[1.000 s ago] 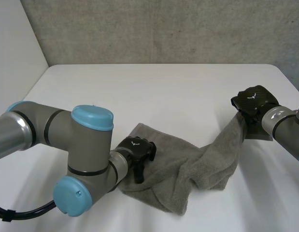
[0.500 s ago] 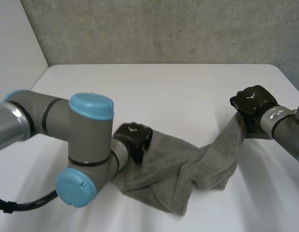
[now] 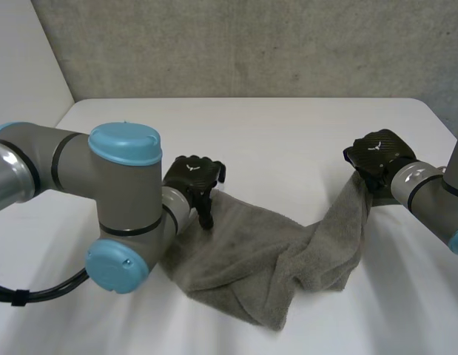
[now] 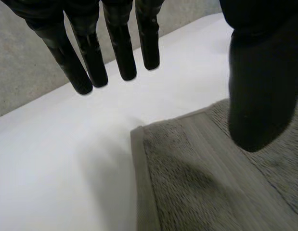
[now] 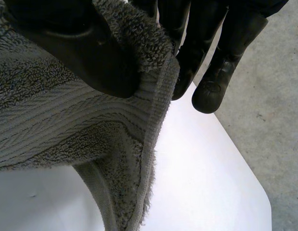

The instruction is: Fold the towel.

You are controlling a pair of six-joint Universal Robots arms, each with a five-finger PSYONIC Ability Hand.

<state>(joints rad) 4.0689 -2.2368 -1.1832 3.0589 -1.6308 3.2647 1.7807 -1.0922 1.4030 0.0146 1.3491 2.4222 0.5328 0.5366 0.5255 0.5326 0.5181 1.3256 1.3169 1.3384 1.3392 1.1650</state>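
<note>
A grey towel [image 3: 273,259] lies rumpled across the white table [image 3: 251,133], one end stretched up to the right. My left hand [image 3: 195,177] hovers over its left corner, open. In the left wrist view the fingers [image 4: 91,57] hang straight above the table beyond the towel corner [image 4: 149,144], with the thumb [image 4: 259,96] over the cloth and nothing between them. My right hand [image 3: 376,159] is shut on the towel's right end and holds it lifted. The right wrist view has the thumb [image 5: 91,53] pinching the towel's hemmed edge [image 5: 153,96] against the fingers.
A grey wall [image 3: 251,44] stands behind the table's far edge. My left arm's big elbow joint [image 3: 125,214] stands close in front of the towel's left side. Bare table surface lies at the back and at the near right.
My left hand has lifted off the towel's left part and moved back to the corner, its fingers straightening out. The right hand keeps its hold and has shifted slightly left.
</note>
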